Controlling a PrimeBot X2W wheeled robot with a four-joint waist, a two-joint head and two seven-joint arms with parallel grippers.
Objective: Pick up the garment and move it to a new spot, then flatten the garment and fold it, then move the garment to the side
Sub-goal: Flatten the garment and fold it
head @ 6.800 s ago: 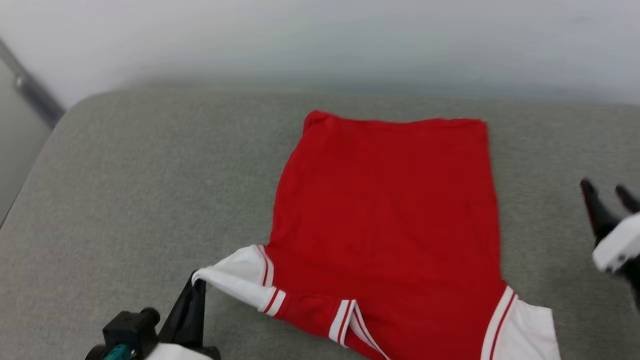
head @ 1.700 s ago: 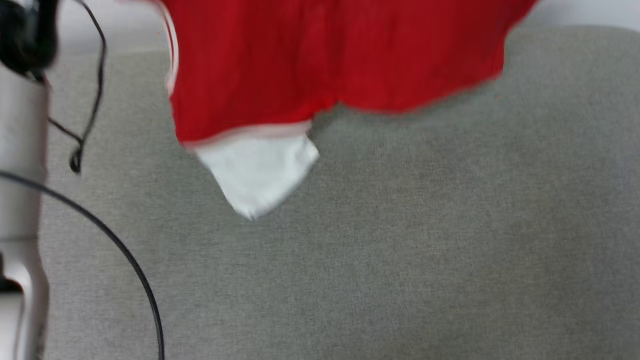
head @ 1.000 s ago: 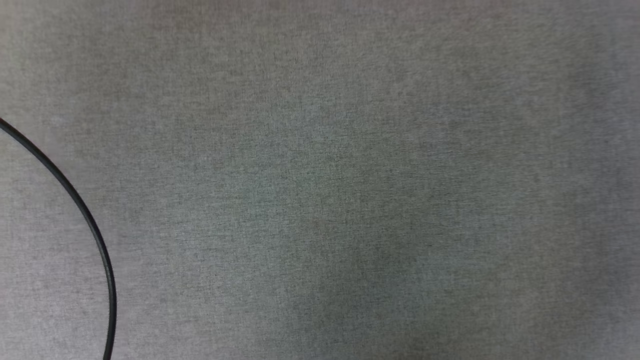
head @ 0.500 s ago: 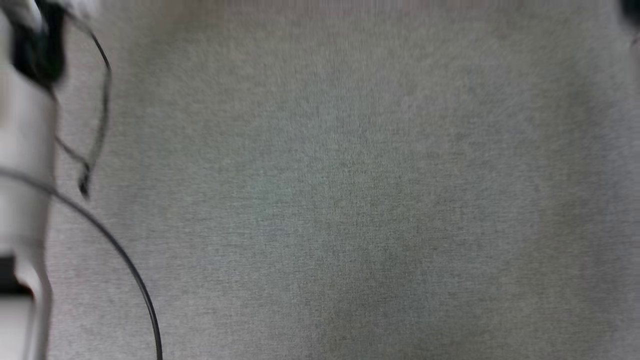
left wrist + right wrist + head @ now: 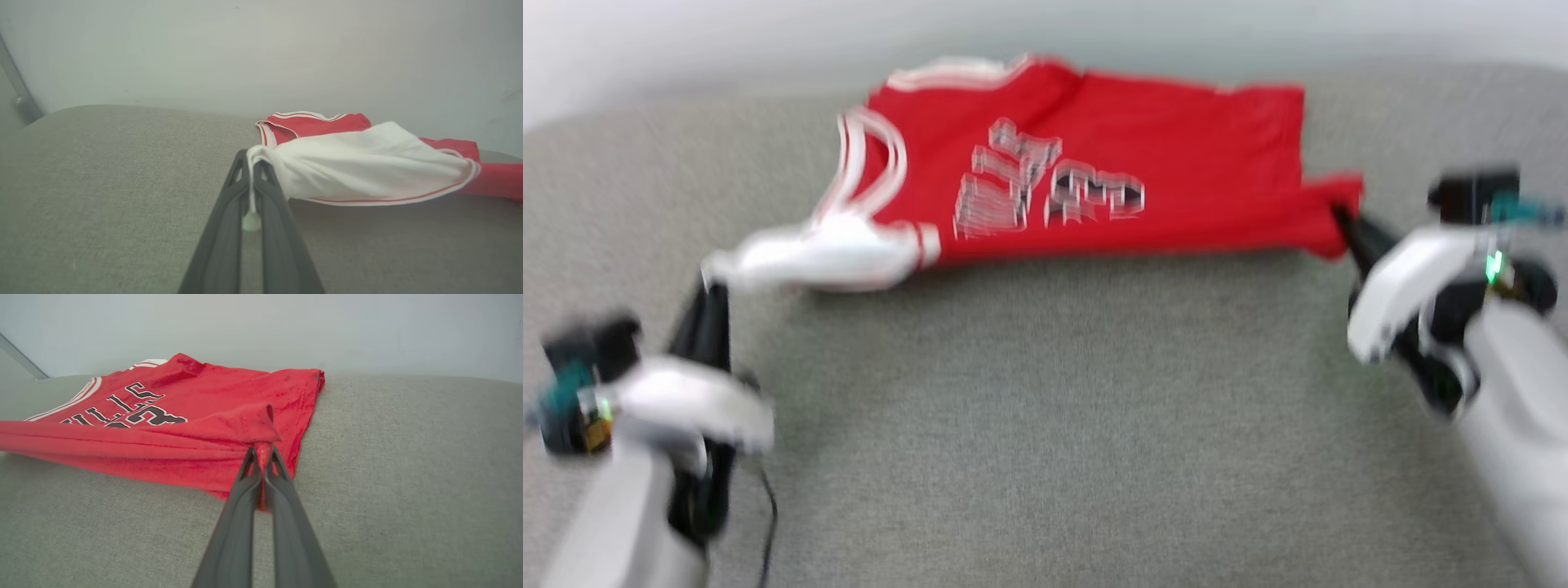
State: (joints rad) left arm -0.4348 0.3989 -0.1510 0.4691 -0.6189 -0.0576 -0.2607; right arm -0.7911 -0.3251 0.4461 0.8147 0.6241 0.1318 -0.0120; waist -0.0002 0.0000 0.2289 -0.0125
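Currently the garment (image 5: pixel 1176 180) is being held stretched across the far part of the gray cushion (image 5: pixel 1045 425), lettering up. Its white sleeve (image 5: pixel 359 171) is being pinched at the left by the left gripper (image 5: pixel 250 163), fingers clamped together on the cloth. A red hem corner (image 5: pixel 261 428) is being gripped at the right by the right gripper (image 5: pixel 261 457), fingers likewise closed on it.

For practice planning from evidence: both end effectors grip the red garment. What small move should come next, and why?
Probably lower both together, keeping tension: the left end effector pinches the white sleeve, the right end effector the hem corner, and the garment has its near edge raised off the cushion.
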